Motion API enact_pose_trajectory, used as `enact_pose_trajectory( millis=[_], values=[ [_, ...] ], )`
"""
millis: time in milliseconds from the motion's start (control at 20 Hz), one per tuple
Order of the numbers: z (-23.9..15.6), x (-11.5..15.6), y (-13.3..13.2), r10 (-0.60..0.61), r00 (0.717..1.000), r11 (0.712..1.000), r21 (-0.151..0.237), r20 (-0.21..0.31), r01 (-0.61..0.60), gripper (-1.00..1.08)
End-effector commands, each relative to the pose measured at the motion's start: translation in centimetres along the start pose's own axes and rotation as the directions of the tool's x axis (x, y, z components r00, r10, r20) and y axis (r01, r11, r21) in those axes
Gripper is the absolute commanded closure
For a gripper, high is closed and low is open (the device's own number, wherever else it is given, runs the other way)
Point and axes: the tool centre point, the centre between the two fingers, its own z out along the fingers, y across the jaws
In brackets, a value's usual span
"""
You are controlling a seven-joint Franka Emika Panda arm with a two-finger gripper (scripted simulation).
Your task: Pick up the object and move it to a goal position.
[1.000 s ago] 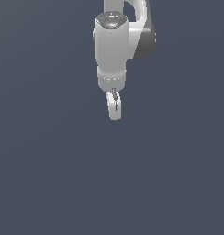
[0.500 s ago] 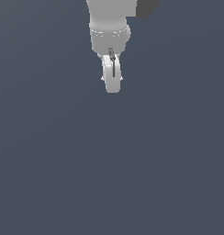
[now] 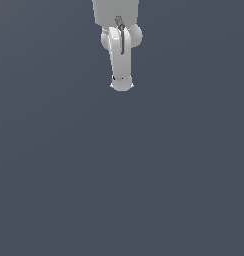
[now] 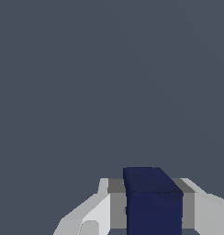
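Compared with half a second ago, we see the white robot arm drawn further toward the top centre of the exterior view, so that less of its upper body shows and the white two-fingered gripper [image 3: 122, 86] hangs higher against the plain slate-grey background [image 3: 122, 190]; a second ago, more of the arm and its dark joint cover were in the frame. In the exterior view we see the gripper edge-on, hanging roughly straight down, and we cannot make out the block there. In the wrist view, the small dark navy-blue cube-like block [image 4: 153, 199] sits at the lower centre-right of the frame, clamped between the grey inner pads [image 4: 116, 204] of the gripper [image 4: 153, 206], which press against its two sides. We see one lighter face and one darker face of the block; we cannot tell its long axis, since its lower part is cut off by the frame edge.
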Motion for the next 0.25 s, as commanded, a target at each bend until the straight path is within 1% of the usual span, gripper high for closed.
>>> enact_pose_trajectory(
  millis=[0,200],
  values=[
    [-0.68,0.02,0.0,-0.001,1.0,1.0,-0.001,0.0,0.001,1.08],
    [-0.97,0.05,-0.07,-0.001,1.0,1.0,-0.001,0.0,0.001,1.08]
  ],
)
